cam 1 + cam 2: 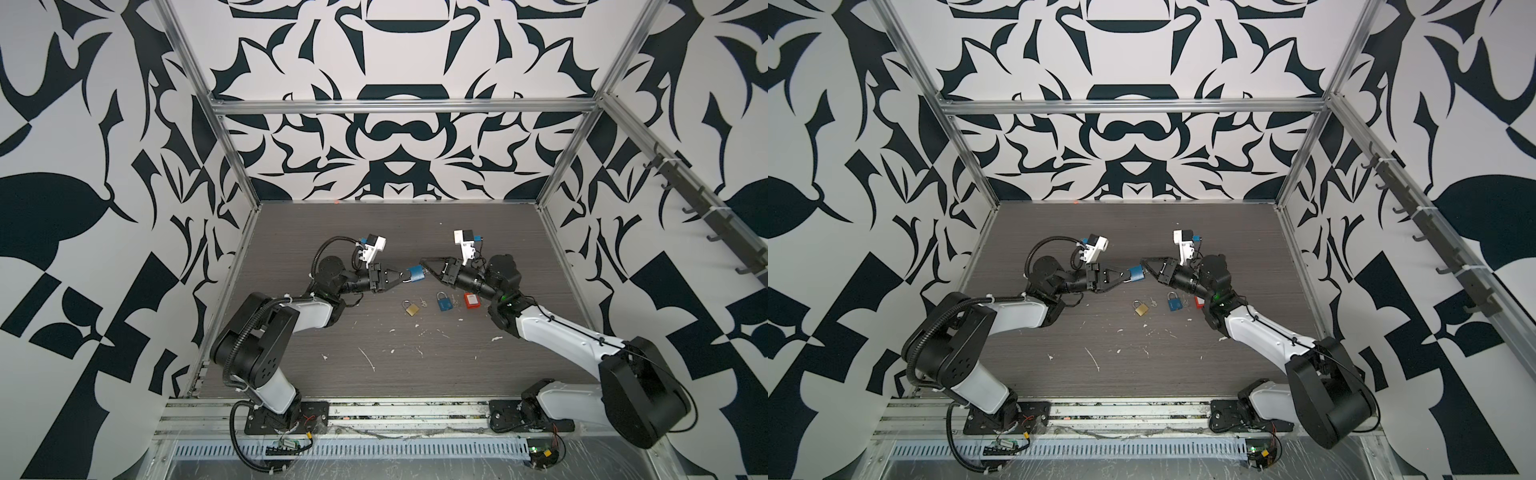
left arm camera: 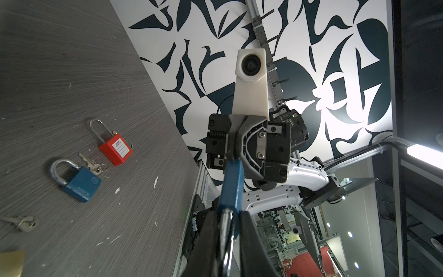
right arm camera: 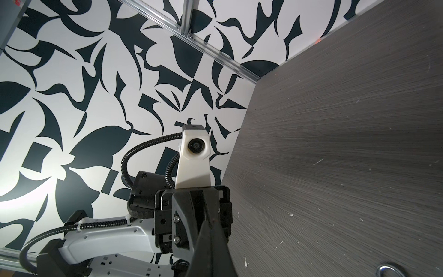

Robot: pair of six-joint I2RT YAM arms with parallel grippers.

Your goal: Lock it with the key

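Left gripper (image 1: pixel 402 276) is clamping the blue padlock (image 1: pixel 415 274) aloft. Right gripper (image 1: pixel 422 263), tips together, is sitting at its free end. Probably inserting the key, unseen here; next needs turning.

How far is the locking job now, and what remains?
Done: the left pincer holds one blue padlock by its shackle, up off the table. In hand: the right pincer is shut at the end of that lock's body; a key between its tips cannot be seen. Left: turning the key, and perhaps the brass padlock, second blue padlock and red padlock lying below.
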